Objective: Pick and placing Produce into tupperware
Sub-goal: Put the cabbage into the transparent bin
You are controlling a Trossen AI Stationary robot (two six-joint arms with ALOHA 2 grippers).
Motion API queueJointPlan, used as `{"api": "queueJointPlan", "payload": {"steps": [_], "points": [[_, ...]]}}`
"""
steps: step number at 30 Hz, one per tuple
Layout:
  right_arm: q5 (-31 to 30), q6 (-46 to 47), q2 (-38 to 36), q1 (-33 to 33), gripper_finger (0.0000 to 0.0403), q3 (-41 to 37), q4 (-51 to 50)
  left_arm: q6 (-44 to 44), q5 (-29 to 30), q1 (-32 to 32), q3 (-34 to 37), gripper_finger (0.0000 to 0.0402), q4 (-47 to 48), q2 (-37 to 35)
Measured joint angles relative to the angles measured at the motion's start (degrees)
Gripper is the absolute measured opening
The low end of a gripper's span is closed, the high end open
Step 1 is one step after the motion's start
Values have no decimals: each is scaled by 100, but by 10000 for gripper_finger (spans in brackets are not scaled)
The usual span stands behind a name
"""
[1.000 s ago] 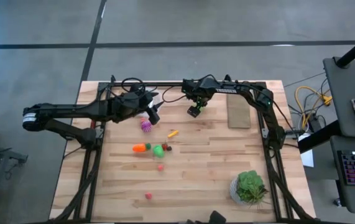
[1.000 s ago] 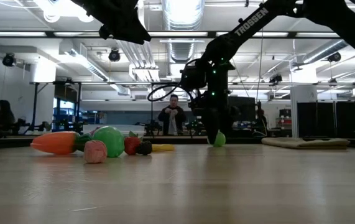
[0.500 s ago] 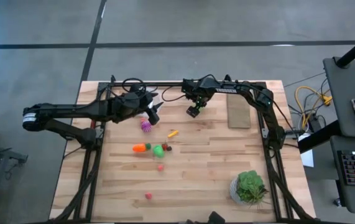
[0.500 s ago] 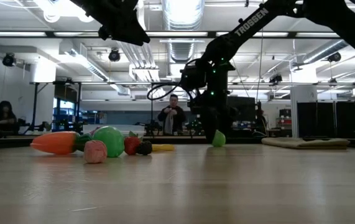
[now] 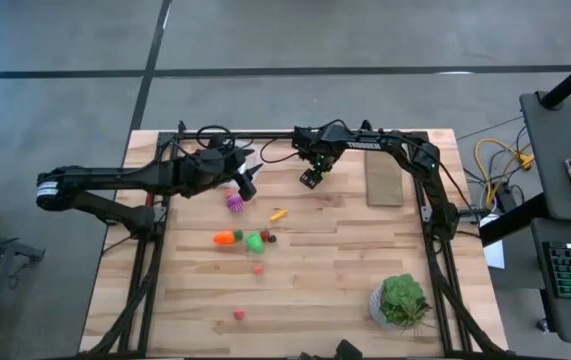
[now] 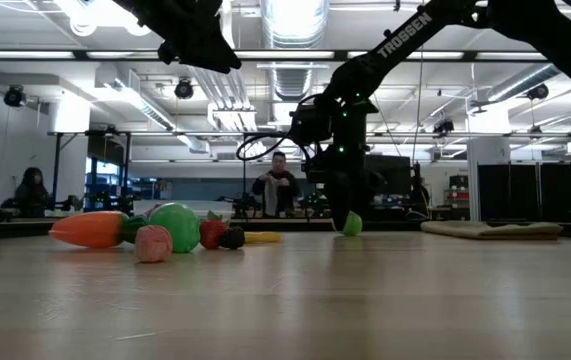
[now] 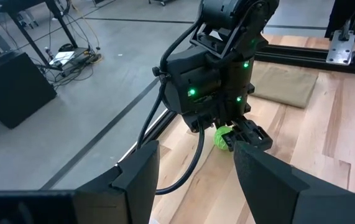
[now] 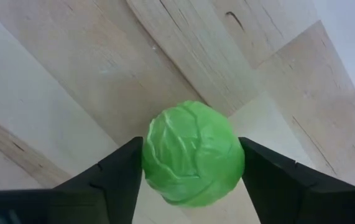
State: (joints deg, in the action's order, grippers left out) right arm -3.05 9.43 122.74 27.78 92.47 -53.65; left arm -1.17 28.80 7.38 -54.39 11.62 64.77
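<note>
Fingers of my right gripper (image 8: 193, 186) are pressing both sides of the green ball (image 8: 193, 153) at the table's (image 5: 345, 270) far middle; I'm keeping my left gripper (image 5: 249, 182) part-open, holding nothing, above the purple cluster (image 5: 235, 202)

We see a table (image 5: 345, 270) of pale jointed wood planks, smooth with a faint sheen. The green ball (image 8: 193, 154) looks like matt plastic with wrinkled leaf veins. The fingers (image 8: 118, 174) beside it are dark matt plastic. The tan mat (image 7: 286, 84) seems soft cloth.
</note>
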Motion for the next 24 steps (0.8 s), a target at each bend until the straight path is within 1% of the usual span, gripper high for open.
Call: {"api": "queueJointPlan", "payload": {"steps": [3,5,9,12,18,21,24], "points": [[24,1,-2,0,257,0,-18,0,0,0,0,192,1,0],[150,15,-2,1,267,40,-121,0,10,-1,0,192,2,0],[305,63,-20,-38,271,326,-223,4,73,-2,-24,192,17,-38],[429,63,-33,-120,263,804,-254,7,179,0,-28,192,43,-168],[1053,63,54,-200,251,1940,-40,-55,329,-7,-30,192,621,-709],[1004,69,200,-189,248,2368,-198,-449,548,-9,-31,192,1103,-1089],[640,66,329,-111,251,2506,-856,-603,610,-4,44,192,1240,-1429]]}}
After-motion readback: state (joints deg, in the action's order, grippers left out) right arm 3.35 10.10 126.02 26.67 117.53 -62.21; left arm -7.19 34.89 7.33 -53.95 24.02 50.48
